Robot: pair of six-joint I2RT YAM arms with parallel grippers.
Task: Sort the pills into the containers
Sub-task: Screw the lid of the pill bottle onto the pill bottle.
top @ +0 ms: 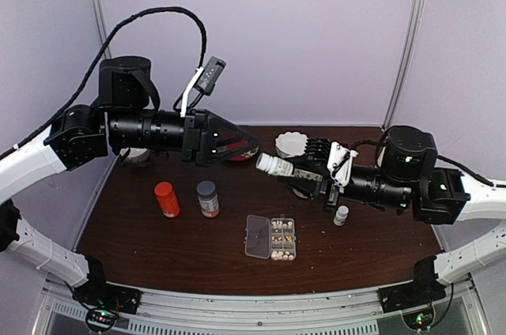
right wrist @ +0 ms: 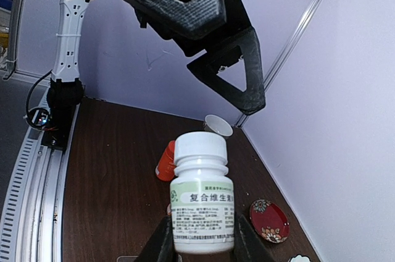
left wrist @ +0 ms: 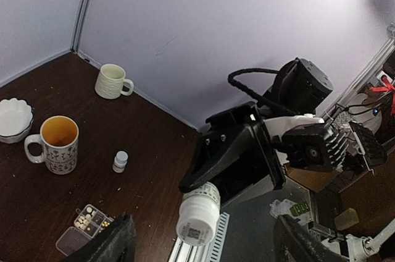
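The clear pill box (top: 282, 250) lies open at the front middle of the table, its lid (top: 256, 237) folded left. Pale pills (top: 278, 227) sit in its cells. It also shows in the left wrist view (left wrist: 79, 232). My right gripper (top: 291, 169) is shut on a capped white pill bottle (top: 273, 164), held sideways above the table, cap toward the left arm; the right wrist view shows the bottle (right wrist: 202, 203) between the fingers (right wrist: 162, 243). My left gripper (top: 247, 146) is open and empty just left of the bottle, its fingers (left wrist: 111, 243) spread wide either side of it (left wrist: 199, 212).
An orange bottle (top: 166, 199) and a grey-capped bottle (top: 208, 198) stand left of the box. A small white bottle (top: 341, 215) stands to its right. A white bowl (top: 291, 144) and a red dish (right wrist: 269, 220) lie at the back. One mug stands by the right wall, another in front of the white bowl.
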